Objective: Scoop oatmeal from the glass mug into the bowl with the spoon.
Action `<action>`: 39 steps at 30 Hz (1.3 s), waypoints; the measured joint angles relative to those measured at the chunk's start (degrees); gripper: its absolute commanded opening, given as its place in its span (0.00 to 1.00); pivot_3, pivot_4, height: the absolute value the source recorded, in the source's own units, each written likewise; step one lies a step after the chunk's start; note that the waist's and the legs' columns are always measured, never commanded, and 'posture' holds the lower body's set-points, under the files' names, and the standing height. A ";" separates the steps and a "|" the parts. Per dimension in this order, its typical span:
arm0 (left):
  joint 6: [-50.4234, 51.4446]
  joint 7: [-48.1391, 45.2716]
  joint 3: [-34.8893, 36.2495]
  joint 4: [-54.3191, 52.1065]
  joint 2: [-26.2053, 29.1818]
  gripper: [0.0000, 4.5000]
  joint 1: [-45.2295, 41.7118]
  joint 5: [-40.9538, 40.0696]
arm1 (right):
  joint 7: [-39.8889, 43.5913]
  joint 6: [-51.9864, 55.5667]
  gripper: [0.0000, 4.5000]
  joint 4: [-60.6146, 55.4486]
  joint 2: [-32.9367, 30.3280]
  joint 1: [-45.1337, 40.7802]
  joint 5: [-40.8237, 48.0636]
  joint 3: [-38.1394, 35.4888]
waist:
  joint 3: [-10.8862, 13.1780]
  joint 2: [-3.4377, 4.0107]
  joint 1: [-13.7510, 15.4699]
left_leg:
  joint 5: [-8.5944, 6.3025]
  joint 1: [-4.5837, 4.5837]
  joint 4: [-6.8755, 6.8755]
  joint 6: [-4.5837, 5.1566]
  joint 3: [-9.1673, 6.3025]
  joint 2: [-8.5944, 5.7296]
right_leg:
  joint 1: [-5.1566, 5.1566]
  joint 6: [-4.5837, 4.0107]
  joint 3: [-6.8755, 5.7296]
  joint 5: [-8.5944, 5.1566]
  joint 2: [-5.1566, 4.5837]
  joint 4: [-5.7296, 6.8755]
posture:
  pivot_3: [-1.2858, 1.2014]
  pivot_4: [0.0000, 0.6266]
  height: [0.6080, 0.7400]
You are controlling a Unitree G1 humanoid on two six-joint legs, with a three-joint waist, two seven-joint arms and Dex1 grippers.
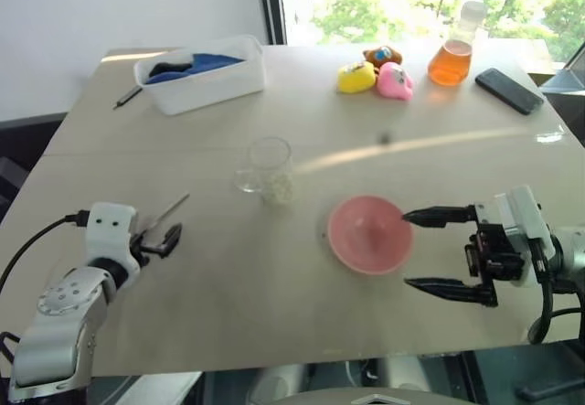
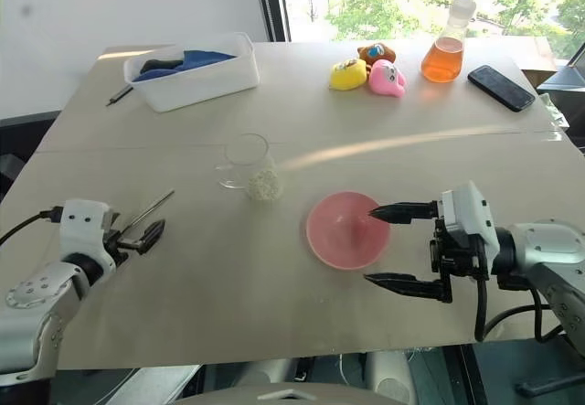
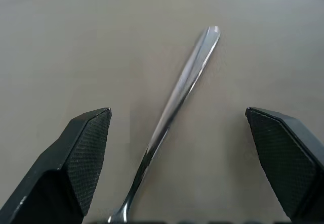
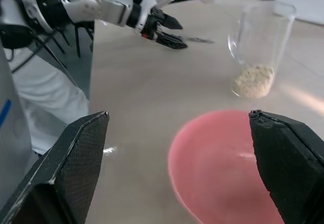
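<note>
The glass mug (image 1: 270,165) stands mid-table with a small heap of oatmeal (image 1: 279,188) in its bottom. To its right, nearer me, sits the pink bowl (image 1: 367,233). The silver spoon (image 1: 172,209) lies flat on the table at the left. My left gripper (image 1: 163,239) is open at the spoon's near end. In the left wrist view the spoon (image 3: 177,97) runs between the spread fingers (image 3: 86,148), touching neither. My right gripper (image 1: 408,249) is open and points left at the bowl's right rim, one finger over the rim and nothing held.
A white tub (image 1: 206,80) with a blue cloth stands at the back left, a dark pen (image 1: 128,97) beside it. Small toys (image 1: 375,76), a flask of orange liquid (image 1: 451,58) and a phone (image 1: 508,90) line the back right.
</note>
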 measured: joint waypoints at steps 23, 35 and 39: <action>3.59 -15.40 4.35 10.49 9.81 0.01 2.98 -3.35 | -0.09 -1.35 1.00 2.22 3.64 0.07 -4.41 -0.10 | -0.27 0.64 -2.82 | 0.00 0.24 -0.03 0.00 0.32 0.14 | -0.09 -0.12 0.28 0.07 0.08 0.29 | 0.52 0.24 1.00; -2.56 -11.83 12.59 4.79 1.32 0.01 4.12 -5.70 | 1.23 -2.37 1.00 7.83 6.71 -5.57 -6.91 3.08 | -0.05 0.23 -1.76 | 0.01 0.03 0.10 -0.02 0.36 0.18 | -0.22 -0.22 0.26 0.16 0.09 0.29 | 0.52 0.24 1.00; -2.64 -9.55 16.87 -1.83 0.29 0.01 0.34 -9.66 | 2.26 -2.52 1.00 10.17 6.79 -8.54 -7.87 3.68 | -0.04 0.12 -0.77 | 0.01 -0.03 0.17 -0.02 0.35 0.13 | -0.21 -0.21 0.24 0.17 0.04 0.28 | 0.52 0.24 1.00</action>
